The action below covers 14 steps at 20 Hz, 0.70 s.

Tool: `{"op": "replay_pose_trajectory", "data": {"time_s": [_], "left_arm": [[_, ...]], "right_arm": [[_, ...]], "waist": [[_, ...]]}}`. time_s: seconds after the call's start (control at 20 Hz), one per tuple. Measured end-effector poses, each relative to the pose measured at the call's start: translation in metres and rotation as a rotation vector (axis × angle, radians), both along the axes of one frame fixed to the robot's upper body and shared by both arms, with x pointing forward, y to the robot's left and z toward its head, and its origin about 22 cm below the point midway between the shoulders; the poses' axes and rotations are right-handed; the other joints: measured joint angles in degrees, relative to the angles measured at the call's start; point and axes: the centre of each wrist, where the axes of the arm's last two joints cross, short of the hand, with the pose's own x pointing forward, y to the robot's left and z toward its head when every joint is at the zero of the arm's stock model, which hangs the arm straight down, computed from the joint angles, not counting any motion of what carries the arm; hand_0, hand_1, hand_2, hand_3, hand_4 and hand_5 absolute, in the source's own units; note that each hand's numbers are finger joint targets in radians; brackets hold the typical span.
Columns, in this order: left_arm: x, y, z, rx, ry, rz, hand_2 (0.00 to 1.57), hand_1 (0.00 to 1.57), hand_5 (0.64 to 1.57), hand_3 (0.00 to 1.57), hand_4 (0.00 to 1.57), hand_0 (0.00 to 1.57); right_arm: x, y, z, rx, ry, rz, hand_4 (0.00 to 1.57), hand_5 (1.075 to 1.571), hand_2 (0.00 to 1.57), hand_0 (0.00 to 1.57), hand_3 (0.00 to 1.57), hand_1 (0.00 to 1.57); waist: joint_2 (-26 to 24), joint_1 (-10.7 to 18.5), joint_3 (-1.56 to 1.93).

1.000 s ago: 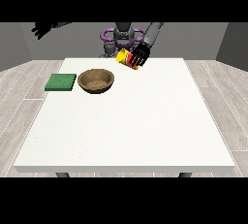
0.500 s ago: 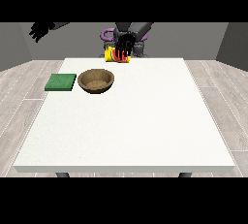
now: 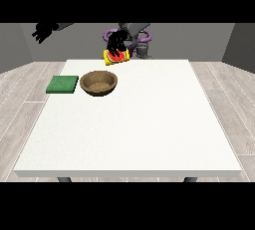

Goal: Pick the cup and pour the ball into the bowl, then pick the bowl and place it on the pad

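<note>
Tipping over near the table's far edge, the cup (image 3: 116, 57) is up in the air, yellow with red showing on its side, carried by the hand at the view's right (image 3: 118, 45), whose black fingers are curled round it from above. It hangs just behind and a little to the right of the bowl (image 3: 99, 82), not yet over it. No ball shows from here, neither in the cup nor in the bowl. This looks like the pour step, with the carry nearly done. Next the cup needs to come forward over the bowl and tilt further. The green pad (image 3: 63, 84) waits just beside the bowl. The other hand (image 3: 44, 31) hangs high at the view's left, well apart, fingers loosely spread.
</note>
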Motion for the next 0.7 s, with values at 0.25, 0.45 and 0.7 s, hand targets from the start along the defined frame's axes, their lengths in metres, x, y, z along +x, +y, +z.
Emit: {"op": "replay_pose_trajectory", "data": {"time_s": [0.25, 0.45, 0.7], "left_arm": [[-0.017, -0.018, 0.004, 0.122, 0.019, -0.034, 1.14, 0.0, 1.571, 1.57, 1.12, 0.0], [-0.024, -0.021, 0.006, 0.133, 0.045, -0.061, 1.15, 0.0, 1.567, 1.49, 1.04, 0.0], [-0.009, -0.001, 0.037, -0.155, 0.015, -0.067, 1.51, 1.04, 1.562, 1.15, 1.32, 1.04]], "right_arm": [[0.006, 0.007, -0.006, -0.004, 0.006, 0.0, 0.71, 1.55, 0.0, 0.0, 0.17, 0.0], [0.003, 0.003, -0.007, -0.007, 0.025, -0.026, 0.71, 1.548, 0.0, 0.0, 0.05, 0.0], [-0.002, -0.014, -0.001, -0.013, 0.024, -0.094, 0.74, 1.553, 0.0, 0.0, 0.18, 0.0]], "waist": [[-0.1, 0.0, -0.01], [-1.0, 1.7, -0.03], [-0.9, 6.1, -0.14]]}}
